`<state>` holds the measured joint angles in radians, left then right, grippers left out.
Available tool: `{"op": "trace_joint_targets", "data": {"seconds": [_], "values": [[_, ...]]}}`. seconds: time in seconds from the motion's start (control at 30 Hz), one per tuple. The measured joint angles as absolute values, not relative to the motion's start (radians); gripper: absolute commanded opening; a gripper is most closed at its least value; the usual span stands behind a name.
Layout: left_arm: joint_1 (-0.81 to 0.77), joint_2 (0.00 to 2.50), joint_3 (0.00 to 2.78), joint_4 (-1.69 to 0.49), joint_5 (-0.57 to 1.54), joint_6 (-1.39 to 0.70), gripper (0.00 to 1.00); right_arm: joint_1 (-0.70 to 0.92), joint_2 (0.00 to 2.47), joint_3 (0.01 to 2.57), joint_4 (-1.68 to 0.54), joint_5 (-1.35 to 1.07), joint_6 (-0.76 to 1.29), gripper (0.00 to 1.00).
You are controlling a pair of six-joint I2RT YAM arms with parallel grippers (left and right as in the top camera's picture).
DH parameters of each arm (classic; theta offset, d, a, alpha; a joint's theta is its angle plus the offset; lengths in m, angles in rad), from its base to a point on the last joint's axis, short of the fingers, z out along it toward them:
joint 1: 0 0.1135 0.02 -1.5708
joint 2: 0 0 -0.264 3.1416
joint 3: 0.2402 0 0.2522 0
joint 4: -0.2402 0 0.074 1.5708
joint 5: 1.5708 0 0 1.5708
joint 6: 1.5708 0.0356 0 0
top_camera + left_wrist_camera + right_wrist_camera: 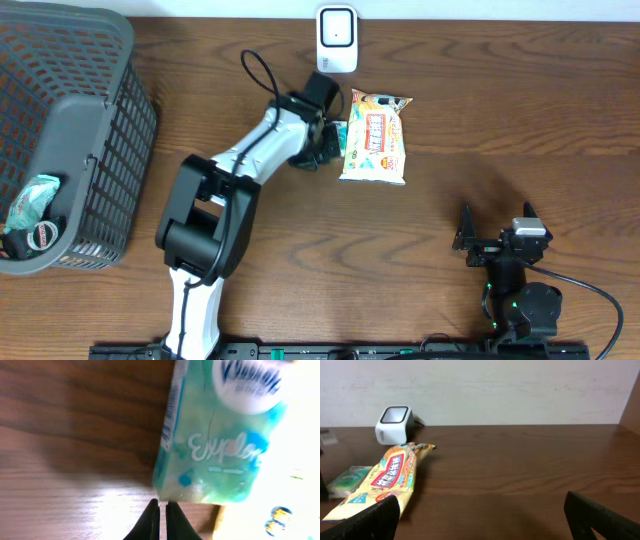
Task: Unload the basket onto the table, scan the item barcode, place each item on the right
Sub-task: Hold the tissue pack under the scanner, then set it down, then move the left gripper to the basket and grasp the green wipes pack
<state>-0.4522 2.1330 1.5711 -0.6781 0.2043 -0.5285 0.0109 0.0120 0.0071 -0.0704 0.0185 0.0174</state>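
Over the table (500, 120), in the overhead view, the left gripper (325, 148) is stretched far out and sits right against a small teal packet (341, 132). The packet lies just ahead of it and touches a snack bag (375, 135) on the far side. Further ahead of that gripper stands the white scanner (337, 38) with its window facing up. I judge the packet to be the item, lying near enough for a short carry to the window. Well off to the gripper's left is a grey basket (90, 110) with a few things in it. The right gripper (497, 228) sits near the table's front edge, well apart from all this, probably kept out of the way.

On the left wrist camera, the fingers (150, 522) are pressed together with their tips at the near corner of the teal packet (220, 445). Whether they pinch the wrapper or only touch it cannot be told. The face that shows is blurred and no barcode can be made out.

On the right wrist camera, the jaws stand wide apart on nothing. Ahead and to the left lie the snack bag (390, 480), the teal packet (347, 480) and the scanner (394, 424). The table is dark wood grain with a slight sheen, and a plain pale wall (520, 390) closes the room behind it.
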Motion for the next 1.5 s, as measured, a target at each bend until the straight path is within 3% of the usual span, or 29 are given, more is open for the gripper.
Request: {"op": "trace_joint_targets", "data": {"seconds": [0.13, 0.33, 0.43, 0.7, 0.97, 1.23, 1.5], "values": [[-0.421, 2.069, 1.662, -0.777, 0.203, -0.48, 0.13, 0.011, 0.012, 0.007, -0.07, 0.019, 0.017, 0.99], [-0.342, 1.819, 1.789, -0.812, 0.202, -0.403, 0.4, 0.011, 0.012, 0.007, -0.07, 0.019, 0.017, 0.99], [-0.257, 1.67, 1.821, -0.811, 0.168, -0.364, 0.59, 0.011, 0.012, 0.007, -0.071, 0.019, 0.017, 0.99], [0.122, 1.401, 1.832, -0.846, -0.002, -0.338, 0.63, 0.011, 0.012, 0.007, -0.071, 0.019, 0.017, 0.99], [0.451, 1.427, 1.819, -1.016, -0.178, -0.409, 0.74, 0.011, 0.012, 0.007, -0.071, 0.019, 0.017, 0.99], [0.588, 1.63, 1.776, -1.196, -0.307, -0.66, 0.83, 0.011, 0.012, 0.007, -0.071, 0.019, 0.017, 0.99], [0.625, 1.824, 1.773, -1.228, -0.345, -0.798, 0.87, 0.011, 0.012, 0.007, -0.071, 0.019, 0.017, 0.99]]}}
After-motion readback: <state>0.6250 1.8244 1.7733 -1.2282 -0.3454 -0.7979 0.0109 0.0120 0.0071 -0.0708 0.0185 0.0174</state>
